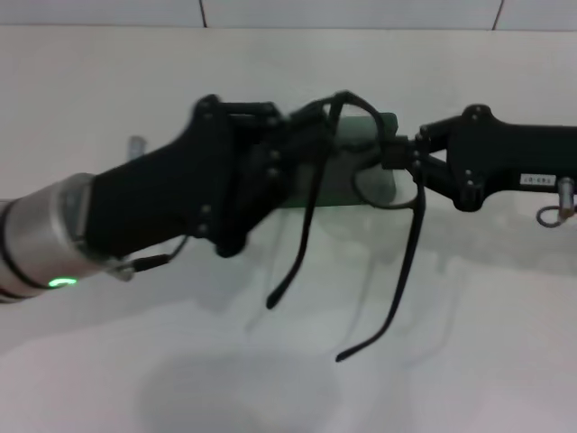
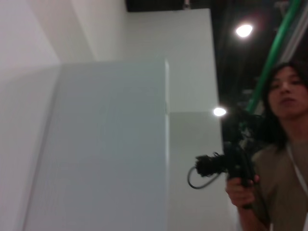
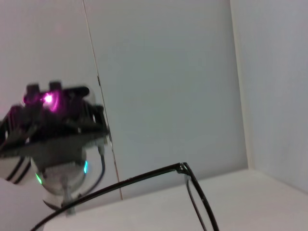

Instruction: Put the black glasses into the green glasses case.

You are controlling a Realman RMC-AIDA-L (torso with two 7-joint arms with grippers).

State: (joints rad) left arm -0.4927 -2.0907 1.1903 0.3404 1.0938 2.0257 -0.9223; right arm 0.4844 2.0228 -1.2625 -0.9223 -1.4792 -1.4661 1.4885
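You have both jaws, left gripper (image 1: 302, 135) and right gripper (image 1: 401, 155), closed on the black glasses (image 1: 361, 194); light, fragile wire, so pinch gently above the green glasses case (image 1: 347, 185).

Head camera looks down closely on both grippers. Wrist cameras tilt upward toward walls; right wrist and head views share the black glasses (image 3: 192, 192).

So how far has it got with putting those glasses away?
Picked up: both grippers, left and right, hold the black glasses in the air, temple arms dangling. Left to do: lowering them into the green glasses case on the table behind; the glasses aren't inside yet.
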